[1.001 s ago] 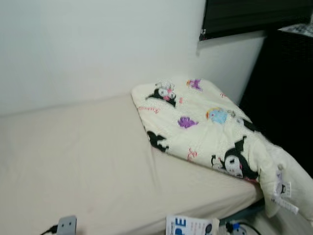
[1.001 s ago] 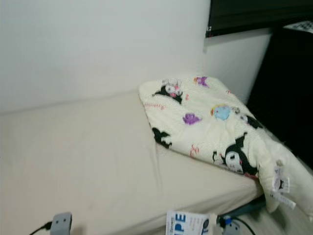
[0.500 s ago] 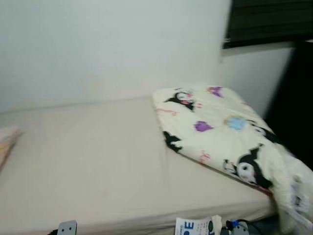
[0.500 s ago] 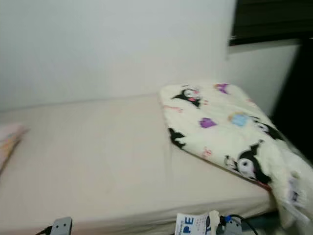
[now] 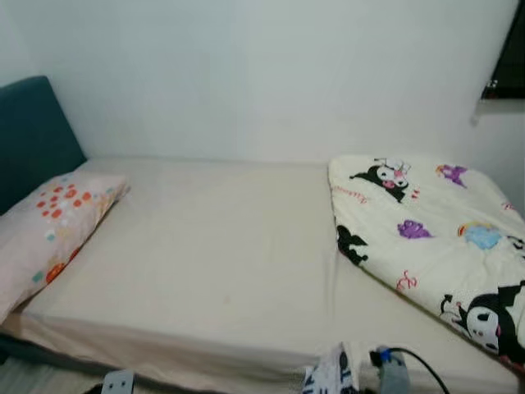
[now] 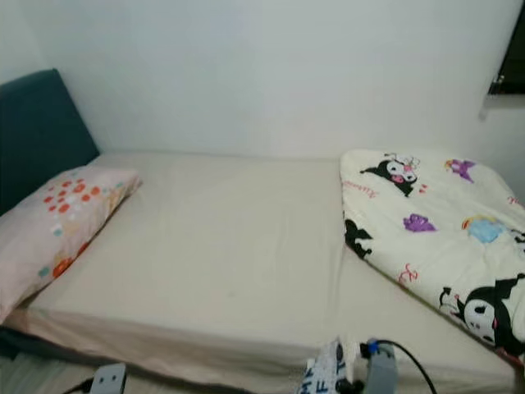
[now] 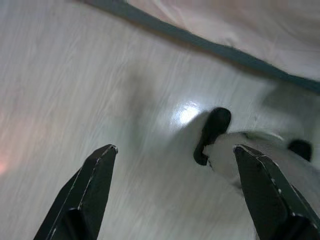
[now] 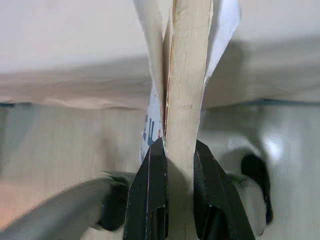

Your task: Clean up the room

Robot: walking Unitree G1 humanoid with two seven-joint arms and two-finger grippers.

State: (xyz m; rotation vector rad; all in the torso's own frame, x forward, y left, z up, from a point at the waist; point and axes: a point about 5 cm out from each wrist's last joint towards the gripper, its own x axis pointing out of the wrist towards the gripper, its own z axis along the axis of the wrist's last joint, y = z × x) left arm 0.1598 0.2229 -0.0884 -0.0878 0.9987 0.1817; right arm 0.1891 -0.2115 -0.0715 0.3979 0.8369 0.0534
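My right gripper (image 8: 172, 165) is pinched tight on a thin book (image 8: 186, 75), its pale edge standing up between my two fingers with white printed pages flaring to either side. From my head, that book (image 6: 330, 371) is cut off at the bottom of the view, just off the near edge of the bed (image 6: 221, 254); the blue lettering on it is only partly in view. A cable (image 6: 408, 361) loops beside it at my wrist.

My left gripper (image 7: 172, 192) hangs spread wide and holds nothing, over pale floor (image 7: 75, 100) that is blurred. A dark shape (image 7: 212, 132) lies on the floor ahead of it; I cannot tell what it is.

On the bed I count one pillow (image 6: 57, 226), pink with orange and red dots, at the head end against the teal headboard (image 6: 37, 131), and one folded cartoon-print blanket (image 6: 435, 234) at the foot end, running out of view on the right. Pillow and blanket are well apart, with bare cream sheet between them.
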